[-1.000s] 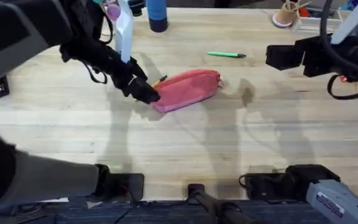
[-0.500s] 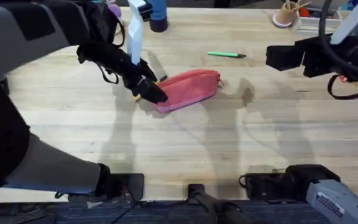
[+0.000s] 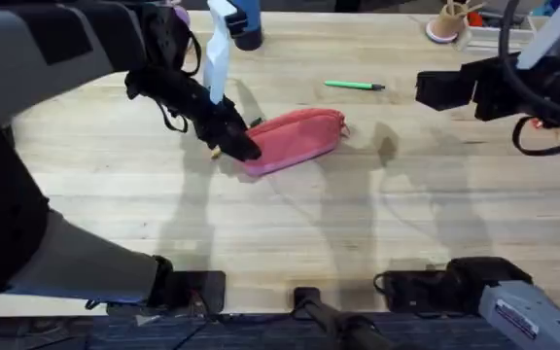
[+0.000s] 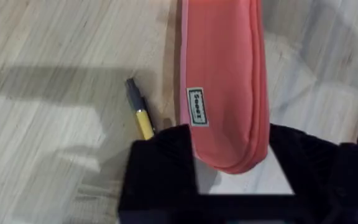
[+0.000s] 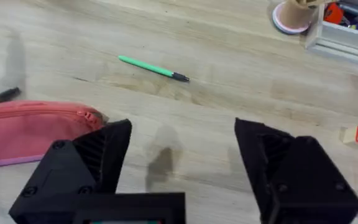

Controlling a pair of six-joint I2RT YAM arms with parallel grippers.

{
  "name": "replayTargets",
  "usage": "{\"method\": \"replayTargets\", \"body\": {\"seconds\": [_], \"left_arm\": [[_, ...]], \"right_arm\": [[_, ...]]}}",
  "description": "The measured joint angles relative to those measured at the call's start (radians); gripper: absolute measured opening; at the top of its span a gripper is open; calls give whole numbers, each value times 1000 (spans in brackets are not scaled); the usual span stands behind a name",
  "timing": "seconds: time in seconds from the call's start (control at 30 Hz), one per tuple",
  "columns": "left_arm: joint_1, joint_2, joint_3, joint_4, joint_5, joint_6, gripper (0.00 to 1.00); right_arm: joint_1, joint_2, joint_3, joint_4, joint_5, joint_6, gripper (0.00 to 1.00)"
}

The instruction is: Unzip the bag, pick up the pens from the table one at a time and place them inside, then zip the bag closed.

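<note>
1. The coral-pink pencil pouch (image 3: 295,139) lies near the middle of the wood-plank table (image 3: 290,233), its long axis slanting, with the zipper pull end toward the right arm's side and the lighter pink band along its lower edge

2. In the left wrist view a small white label with dark lettering (image 4: 196,107) shows on the pouch's side

3. The left gripper (image 3: 236,146) is down at the pouch's left end; in its wrist view the rounded end of the pouch sits between the two black fingers (image 4: 157,168), which stand apart on either side of it, though whether they press the fabric cannot be told

4. The yellow-orange pen (image 4: 139,116) lies on the table just beside that same end of the pouch, dark tip pointing away from the gripper

5. The green pen (image 3: 354,86) lies alone farther back on the table, well apart from the pouch, its dark tip toward the right

6. The right gripper (image 5: 182,162) hangs above the table off to the right, fingers spread wide and holding nothing

7. A pink-based cup (image 3: 446,23) stands at the far edge
</note>
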Motion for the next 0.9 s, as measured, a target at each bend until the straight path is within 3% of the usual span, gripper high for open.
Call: {"method": "replayTargets", "body": {"seconds": [0.03,0.07,0.17,0.4,0.6,0.9], "left_arm": [[0,0,0,0,-2,0,708],[0,0,0,-2,-7,0,384],[-3,0,0,2,-8,5,75],[-5,0,0,2,-11,4,44],[-5,0,0,2,-11,4,40],[-5,0,0,2,-11,3,42]], "right_arm": [[0,0,0,0,0,0,996],[0,0,0,0,0,0,995],[0,0,0,2,0,0,996],[0,0,0,3,-5,0,996],[0,0,0,3,-87,-13,995],[-16,171,262,-248,-245,-141,995]]}}
